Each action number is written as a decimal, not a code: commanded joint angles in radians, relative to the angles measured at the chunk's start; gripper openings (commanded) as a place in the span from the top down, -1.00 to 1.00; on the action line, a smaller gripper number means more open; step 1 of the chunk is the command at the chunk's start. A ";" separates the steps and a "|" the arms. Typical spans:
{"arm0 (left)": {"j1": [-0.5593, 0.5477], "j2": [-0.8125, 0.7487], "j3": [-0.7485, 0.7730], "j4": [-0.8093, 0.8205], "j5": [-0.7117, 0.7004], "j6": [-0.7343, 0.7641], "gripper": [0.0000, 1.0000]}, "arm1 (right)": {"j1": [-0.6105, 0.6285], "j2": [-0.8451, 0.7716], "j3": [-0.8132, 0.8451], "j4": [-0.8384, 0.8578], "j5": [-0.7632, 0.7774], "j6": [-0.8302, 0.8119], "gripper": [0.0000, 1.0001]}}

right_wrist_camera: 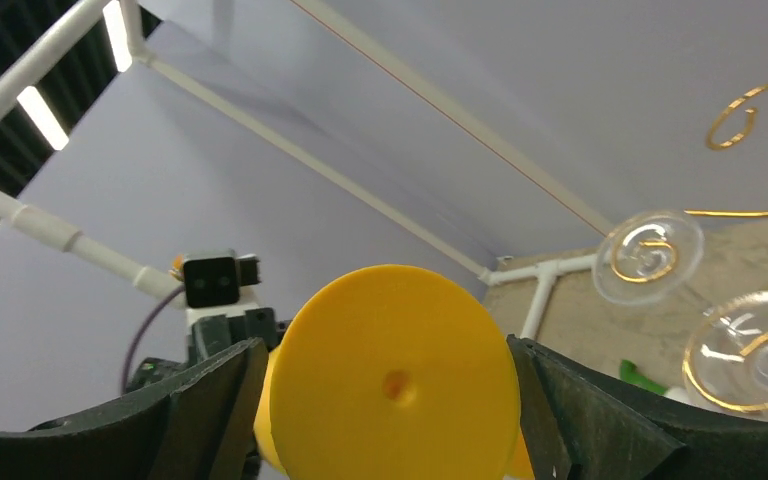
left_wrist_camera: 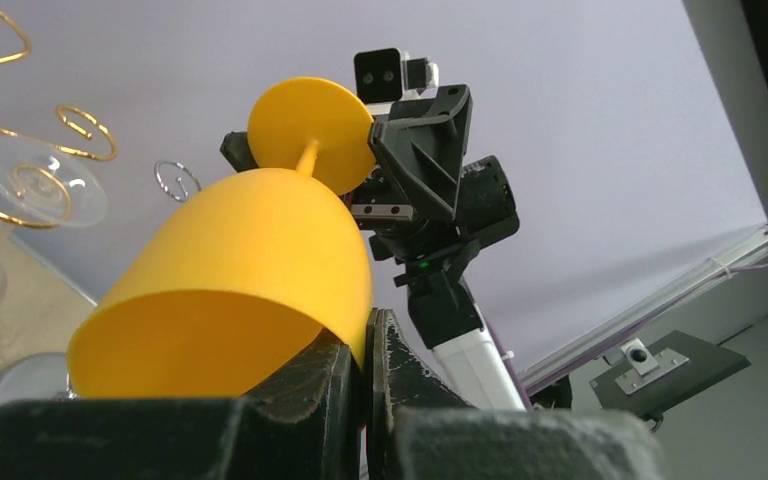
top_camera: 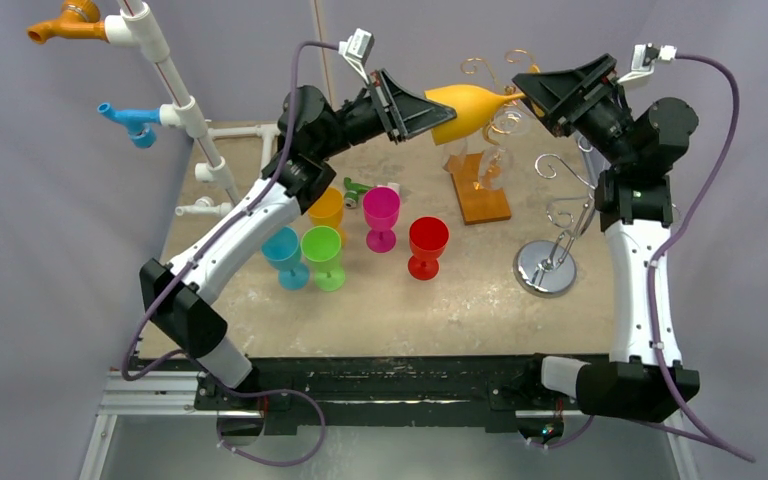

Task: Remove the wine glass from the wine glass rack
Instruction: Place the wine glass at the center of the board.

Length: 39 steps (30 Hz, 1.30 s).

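Note:
A yellow plastic wine glass [top_camera: 470, 108] hangs on its side in the air between my two grippers, just left of the gold wire wine glass rack [top_camera: 480, 195]. My left gripper [top_camera: 428, 110] is shut on the rim of its bowl [left_wrist_camera: 250, 250], one finger inside and one outside [left_wrist_camera: 370, 335]. My right gripper [top_camera: 522, 95] stands open around the glass's round foot [right_wrist_camera: 395, 385], its fingers [right_wrist_camera: 215, 400] at either edge of the disc. Clear glasses [right_wrist_camera: 650, 255] hang from the gold curls.
Orange [top_camera: 327, 210], cyan [top_camera: 285, 255], green [top_camera: 322, 255], magenta [top_camera: 381, 215] and red [top_camera: 427, 245] plastic glasses stand upright mid-table. A silver wire rack with a round base [top_camera: 545, 268] stands right of them. A white pipe frame [top_camera: 175, 95] rises at the far left.

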 commanded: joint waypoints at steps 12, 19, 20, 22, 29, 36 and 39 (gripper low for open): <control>-0.114 -0.266 0.075 -0.846 -0.324 0.557 1.00 | 0.006 -0.145 0.081 -0.595 0.288 -0.457 -0.98; -0.166 -0.275 0.145 -1.290 -0.391 0.713 1.00 | 0.025 -0.165 0.110 -0.682 0.354 -0.536 -0.98; -0.181 -0.277 0.145 -1.335 -0.413 0.728 1.00 | 0.039 -0.164 0.115 -0.689 0.364 -0.542 -0.98; -0.211 -0.281 0.146 -1.419 -0.458 0.754 1.00 | 0.079 -0.160 0.126 -0.702 0.396 -0.554 -0.98; -0.363 -0.259 0.042 -1.553 -0.626 0.773 1.00 | 0.259 -0.122 0.146 -0.719 0.534 -0.588 -0.98; -0.415 -0.193 -0.045 -1.568 -0.788 0.798 1.00 | 0.366 -0.131 0.114 -0.707 0.627 -0.612 -0.98; -0.415 -0.160 -0.068 -1.557 -0.824 0.828 1.00 | 0.372 -0.168 0.073 -0.682 0.632 -0.598 -0.98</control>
